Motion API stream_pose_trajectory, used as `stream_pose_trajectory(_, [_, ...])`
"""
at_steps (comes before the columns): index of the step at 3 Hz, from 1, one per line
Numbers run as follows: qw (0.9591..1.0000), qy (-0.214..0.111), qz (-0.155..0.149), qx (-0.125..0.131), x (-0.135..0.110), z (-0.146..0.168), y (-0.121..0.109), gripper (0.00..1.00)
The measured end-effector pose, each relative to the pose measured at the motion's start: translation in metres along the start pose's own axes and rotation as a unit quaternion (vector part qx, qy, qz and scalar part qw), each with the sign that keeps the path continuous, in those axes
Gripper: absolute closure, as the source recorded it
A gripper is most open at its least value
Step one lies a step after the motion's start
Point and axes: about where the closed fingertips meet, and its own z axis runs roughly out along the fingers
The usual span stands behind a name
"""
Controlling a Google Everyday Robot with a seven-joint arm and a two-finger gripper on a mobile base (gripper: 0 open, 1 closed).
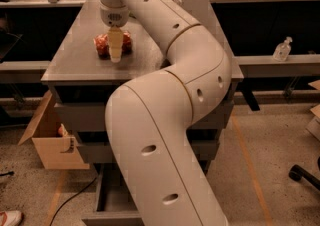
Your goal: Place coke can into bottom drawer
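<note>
The coke can lies on its side on top of the grey cabinet, towards the front left. It is red-orange with white lettering. My gripper hangs down from the wrist right over the can's middle and hides its centre; the can shows on both sides of it. Whether it touches the can I cannot tell. The bottom drawer is pulled out at the cabinet's foot, its grey inside showing left of my arm. My big white arm covers most of the cabinet front.
An open cardboard box stands on the floor left of the cabinet. A clear plastic bottle sits on the shelf at the right. A chair caster is at the right, a shoe at the bottom left.
</note>
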Motion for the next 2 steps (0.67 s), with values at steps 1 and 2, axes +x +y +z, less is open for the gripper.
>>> stream_pose_trajectory(1, [0.9999, -0.011, -0.005, -0.008, -0.0056, 0.0057, 0.0009, 0.49])
stream_pose_trajectory(2, [0.9998, -0.016, -0.008, -0.010, -0.0085, 0.0065, 0.0008, 0.72])
